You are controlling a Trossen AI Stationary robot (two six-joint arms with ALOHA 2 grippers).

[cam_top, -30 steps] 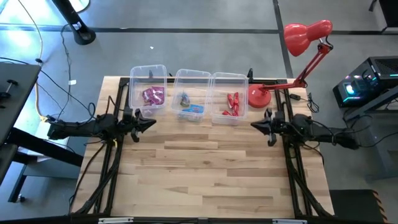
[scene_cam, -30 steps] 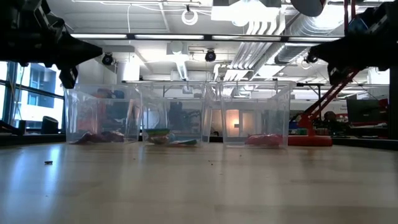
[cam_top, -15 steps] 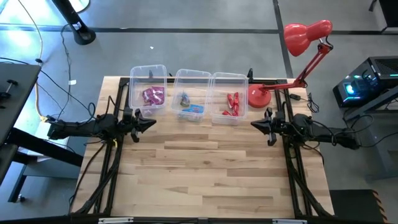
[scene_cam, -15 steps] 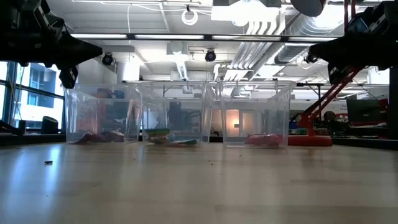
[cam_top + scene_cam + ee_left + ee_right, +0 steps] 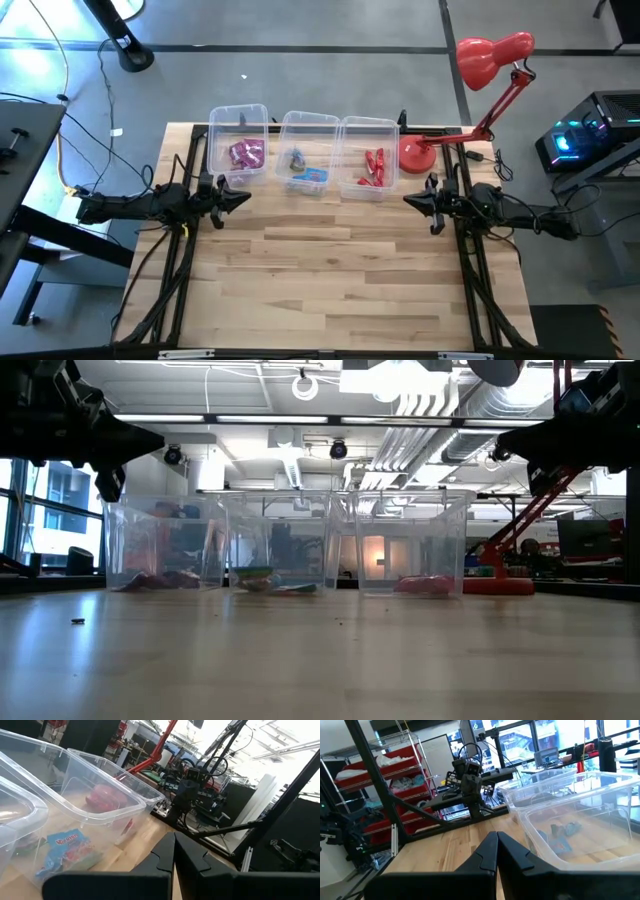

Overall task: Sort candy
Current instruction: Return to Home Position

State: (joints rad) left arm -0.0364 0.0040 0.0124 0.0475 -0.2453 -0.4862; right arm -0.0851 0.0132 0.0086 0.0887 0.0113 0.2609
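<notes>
Three clear bins stand in a row at the table's far side. The left bin [image 5: 238, 141] holds purple-magenta candy [image 5: 246, 153], the middle bin [image 5: 307, 150] holds blue packets [image 5: 309, 178], and the right bin [image 5: 367, 155] holds red twisted candy [image 5: 374, 167]. My left gripper [image 5: 244, 198] hovers shut at the table's left edge, just near of the left bin, and points right. My right gripper [image 5: 408, 200] hovers shut at the right edge, near the right bin's corner, and points left. Both are empty. In the left wrist view the blue packets [image 5: 70, 850] and red candy [image 5: 103, 798] show through the bin walls.
A red desk lamp [image 5: 478, 75] stands on its base [image 5: 415, 154] at the far right corner, beside the right bin. The bare wooden tabletop [image 5: 330, 280] stretches from the bins to the near edge. Black frame rails run along both sides.
</notes>
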